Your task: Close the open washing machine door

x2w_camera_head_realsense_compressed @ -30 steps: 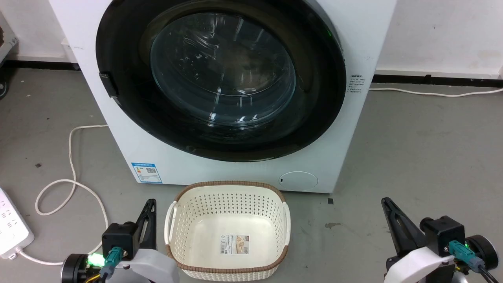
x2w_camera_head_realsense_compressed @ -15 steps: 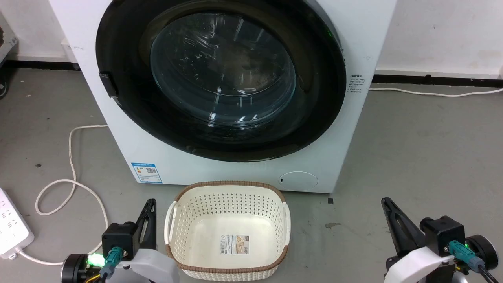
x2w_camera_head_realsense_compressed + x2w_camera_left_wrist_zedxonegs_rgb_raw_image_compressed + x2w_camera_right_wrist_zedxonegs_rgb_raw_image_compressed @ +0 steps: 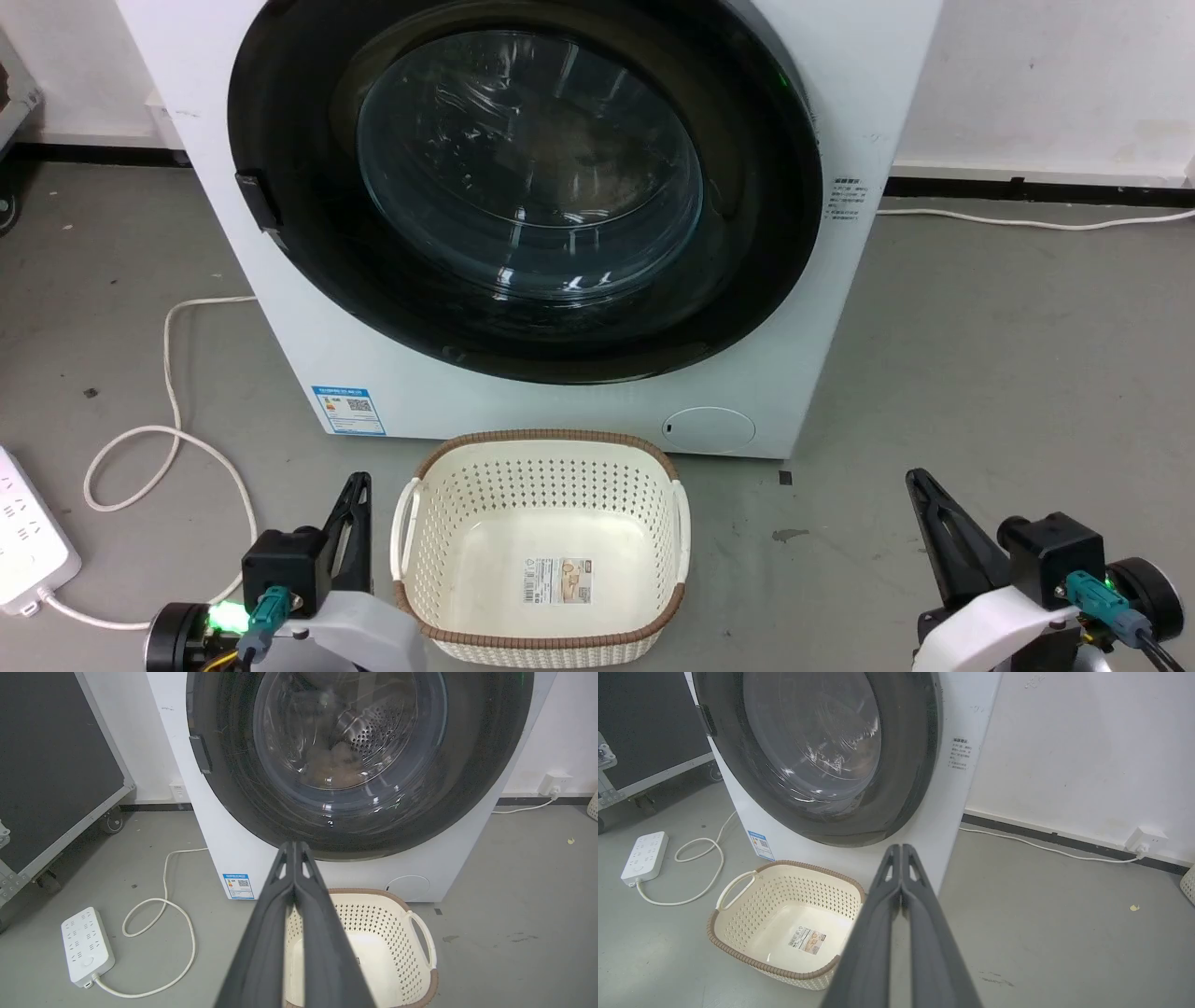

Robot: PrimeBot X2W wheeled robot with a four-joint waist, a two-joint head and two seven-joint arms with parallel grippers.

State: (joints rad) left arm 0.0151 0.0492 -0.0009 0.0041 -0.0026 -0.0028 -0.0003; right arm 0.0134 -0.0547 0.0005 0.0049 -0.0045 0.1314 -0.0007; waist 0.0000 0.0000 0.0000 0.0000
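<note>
The washing machine door (image 3: 527, 177), round, black-rimmed with a clear glass bowl, lies flat against the front of the white washer (image 3: 840, 308). The same door (image 3: 350, 751) fills the top of the left wrist view, and I see the door (image 3: 817, 751) at an angle in the right wrist view. My left gripper (image 3: 358, 481) rests low at the lower left, shut and empty, well short of the washer. My right gripper (image 3: 915, 478) rests at the lower right, also shut and empty. In the wrist views the left gripper (image 3: 294, 844) and right gripper (image 3: 901, 847) show fingers pressed together.
A cream perforated basket (image 3: 411, 523) with a brown rim stands empty on the grey floor just before the washer, between my arms. A white power strip (image 3: 28, 546) and its looping cable (image 3: 168, 411) lie at the left. A black wheeled case (image 3: 51, 765) stands further left.
</note>
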